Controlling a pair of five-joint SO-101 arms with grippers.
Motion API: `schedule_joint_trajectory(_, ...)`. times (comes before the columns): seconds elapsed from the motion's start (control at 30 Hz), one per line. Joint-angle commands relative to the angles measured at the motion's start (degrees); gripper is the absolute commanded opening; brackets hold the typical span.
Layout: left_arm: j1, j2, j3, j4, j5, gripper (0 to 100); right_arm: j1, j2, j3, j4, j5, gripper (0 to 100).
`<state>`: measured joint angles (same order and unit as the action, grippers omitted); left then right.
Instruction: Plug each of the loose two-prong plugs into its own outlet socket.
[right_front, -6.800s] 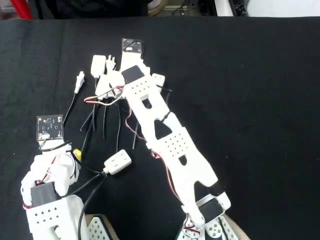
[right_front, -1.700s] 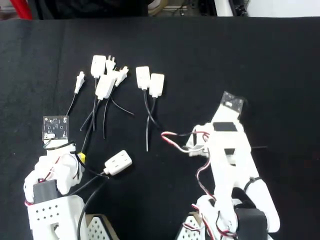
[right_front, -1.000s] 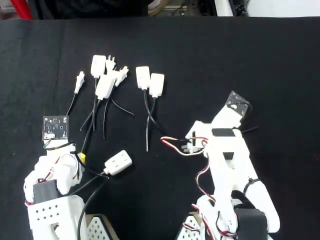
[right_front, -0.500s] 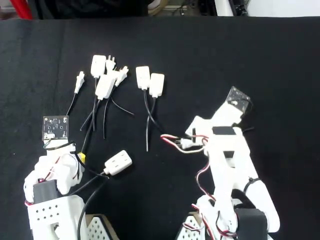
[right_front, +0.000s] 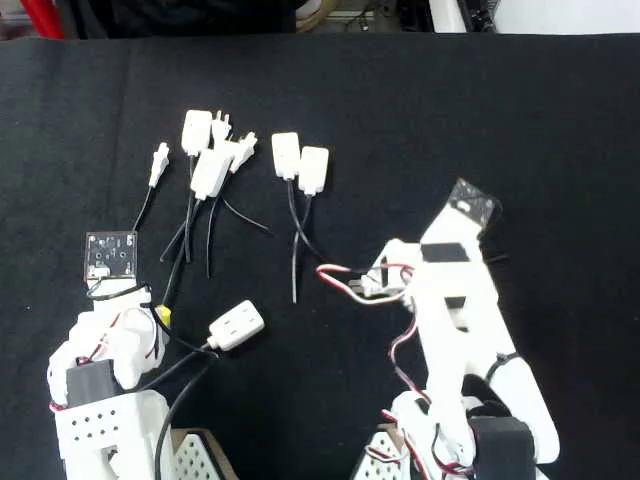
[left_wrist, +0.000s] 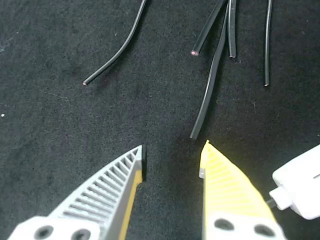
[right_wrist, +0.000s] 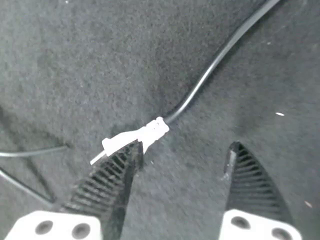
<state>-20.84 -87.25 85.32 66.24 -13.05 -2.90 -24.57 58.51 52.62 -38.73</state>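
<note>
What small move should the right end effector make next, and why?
Probably shift the right end effector sideways until the white plug lies midway between its fingers. It is open, and the plug lies at one fingertip rather than in the gap, so closing now would likely miss it.

The right arm has left the outlet sockets
At first stretched out over the pair of outlet sockets, the arm has drawn back and sits folded well apart from them, nearer its base; both sockets now lie uncovered side by side, and over the last second its wrist only swung slightly sideways.
</note>
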Motion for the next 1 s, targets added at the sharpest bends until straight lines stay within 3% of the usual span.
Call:
schedule_joint_trajectory(0.0, 0.57, -0.26, -0.48, -0.79, 0.0, 20, -0.79, -1.01, 2.59, -8.97, -4.4, 22.7)
schedule_joint_trajectory(0.23, 0.66, -0.26, -0.48, -0.88, 0.0, 20, -0.53, 1.01, 4.79, -15.74, -7.3, 24.9)
schedule_joint_trajectory(0.43, 0.57, -0.26, -0.48, -0.88, 0.0, 20, -0.44, 16.22, -2.15, -17.76, -7.3, 20.8)
schedule_joint_trajectory(0.57, 0.48, -0.26, -0.48, -0.88, 0.0, 20, 0.53, 23.08, -10.95, -10.29, -6.15, 7.4)
schedule_joint_trajectory(0.7, 0.66, -0.26, -0.48, -0.88, 0.0, 20, 1.49, 23.34, -15.87, -2.11, -2.46, 8.1)
schedule_joint_trajectory(0.97, 0.57, -0.26, -0.48, -0.88, 0.0, 20, 1.85, 23.34, -20.53, 4.66, 2.81, 4.7)
